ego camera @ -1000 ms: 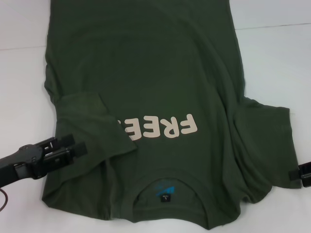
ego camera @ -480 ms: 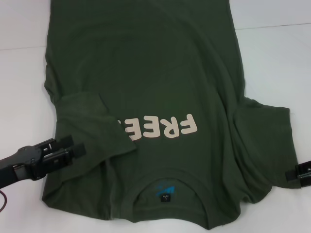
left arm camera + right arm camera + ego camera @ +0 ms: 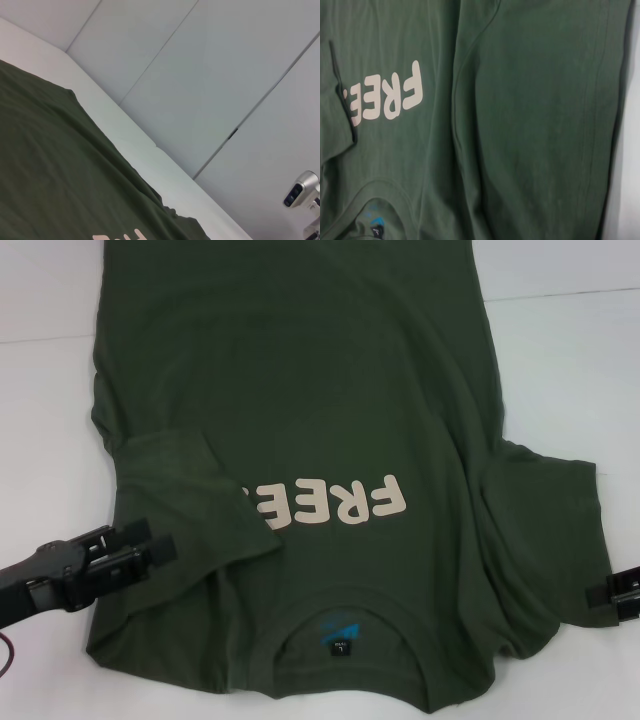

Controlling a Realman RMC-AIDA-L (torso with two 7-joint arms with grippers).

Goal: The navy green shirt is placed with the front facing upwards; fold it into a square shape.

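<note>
The navy green shirt [image 3: 300, 370] lies flat and front up on the white table, its collar toward me. Its cream lettering [image 3: 345, 502] is partly covered by the left sleeve [image 3: 190, 490], which is folded inward over the chest. The right sleeve [image 3: 550, 530] is spread outward. A small blue neck label [image 3: 338, 632] shows inside the collar. My left gripper [image 3: 145, 543] is open over the shirt's left shoulder edge, holding nothing. My right gripper [image 3: 612, 592] shows only at the frame's edge, by the right sleeve's hem. The right wrist view looks down on the shirt [image 3: 530, 125] and the lettering [image 3: 395, 95].
White table [image 3: 50, 420] shows on both sides of the shirt. In the left wrist view the shirt [image 3: 50, 165] lies before white wall panels [image 3: 225, 75], and a small silver camera device [image 3: 302, 187] sits at the far side.
My left gripper has stayed still at the shoulder edge. The right gripper has shifted a little at the sleeve hem. The shirt has not moved.
</note>
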